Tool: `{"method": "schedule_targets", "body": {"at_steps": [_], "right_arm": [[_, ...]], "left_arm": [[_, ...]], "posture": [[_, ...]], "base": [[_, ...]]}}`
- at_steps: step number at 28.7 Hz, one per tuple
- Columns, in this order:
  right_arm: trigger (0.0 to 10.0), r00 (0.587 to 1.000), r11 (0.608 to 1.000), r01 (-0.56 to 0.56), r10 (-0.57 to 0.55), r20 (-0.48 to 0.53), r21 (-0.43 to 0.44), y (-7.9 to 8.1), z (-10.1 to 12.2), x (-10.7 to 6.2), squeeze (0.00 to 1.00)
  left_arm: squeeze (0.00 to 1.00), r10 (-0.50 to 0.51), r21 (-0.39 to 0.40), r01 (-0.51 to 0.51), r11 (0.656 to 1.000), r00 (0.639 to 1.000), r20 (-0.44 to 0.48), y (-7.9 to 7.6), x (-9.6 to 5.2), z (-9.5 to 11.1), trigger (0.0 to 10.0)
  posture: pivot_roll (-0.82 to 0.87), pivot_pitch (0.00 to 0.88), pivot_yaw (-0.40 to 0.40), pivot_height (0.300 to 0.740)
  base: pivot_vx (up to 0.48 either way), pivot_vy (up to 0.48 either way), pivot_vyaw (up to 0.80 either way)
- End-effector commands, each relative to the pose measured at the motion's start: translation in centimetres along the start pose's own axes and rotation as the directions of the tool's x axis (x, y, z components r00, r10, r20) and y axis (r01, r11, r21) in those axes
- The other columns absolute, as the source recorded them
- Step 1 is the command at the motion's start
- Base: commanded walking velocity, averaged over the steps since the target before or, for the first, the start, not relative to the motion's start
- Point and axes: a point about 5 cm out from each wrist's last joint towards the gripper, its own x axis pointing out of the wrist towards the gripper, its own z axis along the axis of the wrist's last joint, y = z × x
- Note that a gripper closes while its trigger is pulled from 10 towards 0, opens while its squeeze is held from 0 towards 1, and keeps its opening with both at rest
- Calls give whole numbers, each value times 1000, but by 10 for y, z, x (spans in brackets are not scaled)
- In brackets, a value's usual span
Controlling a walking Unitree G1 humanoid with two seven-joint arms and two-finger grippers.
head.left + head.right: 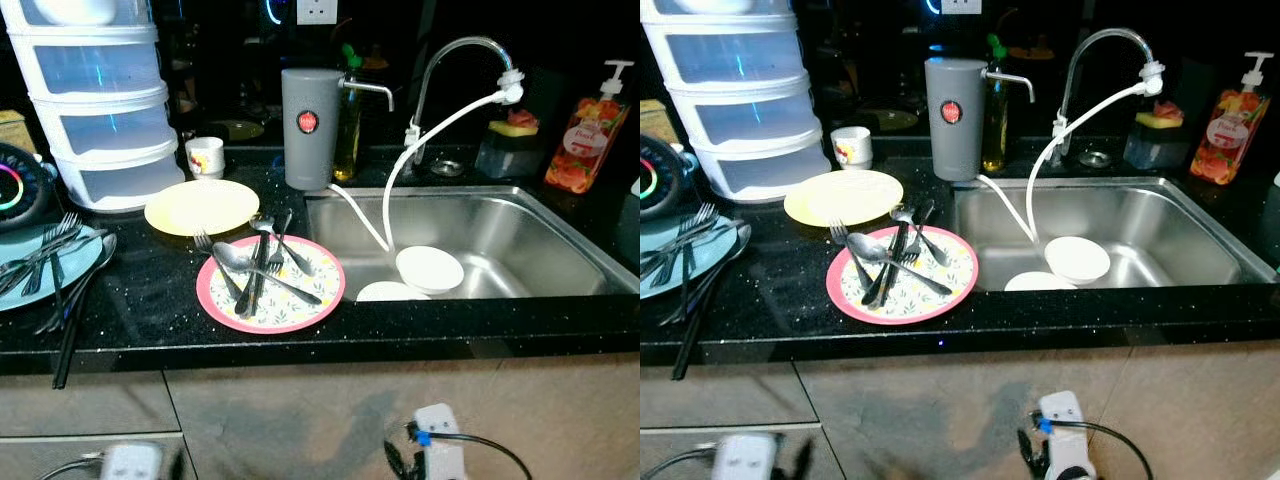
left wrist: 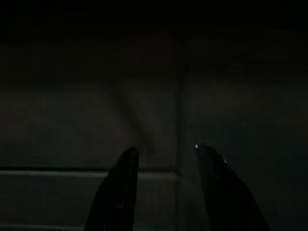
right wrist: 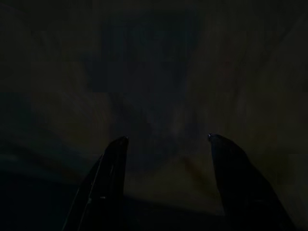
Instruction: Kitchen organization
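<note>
Cutlery (image 1: 262, 262) lies heaped on the pink-rimmed plate (image 1: 318, 300), which sits at the table's near edge, just at nine o'clock of the sink (image 1: 560, 235). Starting from the arms: the left hand (image 2: 163, 159) and right hand (image 3: 166, 144) both hang low before the cabinet fronts, fingers spread apart and grasping nothing (both wrist views are very dark). Outward on the table (image 1: 150, 300), a yellow plate (image 1: 200, 205) lies at eleven o'clock of the pink one, a blue plate (image 1: 85, 265) with more forks at nine o'clock, and two white bowls (image 1: 430, 268) rest in the sink. No sorting step looks begun. Next, I judge, one hand must rise to table height and close on a single utensil handle.
</note>
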Motion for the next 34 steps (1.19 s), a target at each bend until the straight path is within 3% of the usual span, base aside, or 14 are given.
{"method": "schedule_targets", "body": {"at_steps": [1,2,3,4,5,6,8,10,14,17,20,27,34], "right_arm": [[10000,1000,999,-22,21,8,44,0,4,0,0],[10000,999,997,-47,46,12,54,1,6,1,0],[10000,997,995,-79,78,19,58,3,9,3,0],[10000,997,995,-79,78,19,58,3,9,3,0],[10000,995,993,-103,102,24,57,5,11,3,0],[10000,990,988,-140,138,31,65,9,14,4,0],[10000,982,980,-185,182,41,75,13,19,4,0],[10000,975,973,-220,217,49,73,16,22,5,0],[10000,970,967,-243,239,50,83,18,26,8,0],[10000,968,963,-252,249,43,96,20,27,9,0],[10000,964,958,-267,265,37,102,22,28,9,0],[10000,958,953,-285,283,37,100,24,30,10,0],[10000,944,939,-331,327,52,91,29,33,9,0]], "left_arm": [[0,53,-150,-59,987,998,-41,2,-2,-3,10000],[0,38,-163,-43,986,999,-33,1,-2,-2,10000],[137,29,-156,-30,987,1000,-13,0,-3,1,10000],[137,29,-156,-30,987,1000,-13,0,-3,1,10000],[486,16,-152,-15,988,1000,5,-1,-5,4,10000],[1000,-2,-185,6,983,1000,21,-2,-6,8,10000],[1000,-32,-252,41,967,999,38,-6,-9,14,10000],[1000,-55,-259,69,963,997,61,-7,-12,20,10000],[1000,35,-139,-16,990,990,134,7,-13,35,10000],[1000,93,-42,-86,995,972,216,14,-14,52,10000],[1000,121,4,-127,992,958,260,15,-16,62,10000],[1000,106,0,-111,994,942,319,4,-13,78,10000],[1000,124,-4,-130,991,933,338,3,-9,83,10000]], "posture": [[22,0,-16,740],[22,0,-16,740],[22,0,-15,740],[22,0,-15,740],[22,0,-15,740],[21,0,-11,740],[21,0,-11,740],[23,0,-11,740],[34,0,-19,740],[40,1,-25,740],[45,2,-30,740],[48,4,-34,740],[46,6,-34,740]], "base": [[0,0,0],[0,0,0],[0,0,0],[0,0,0],[0,0,0],[0,0,0],[0,0,0],[0,0,0],[0,0,0],[0,0,0],[0,0,0],[0,0,0],[0,0,0]]}}
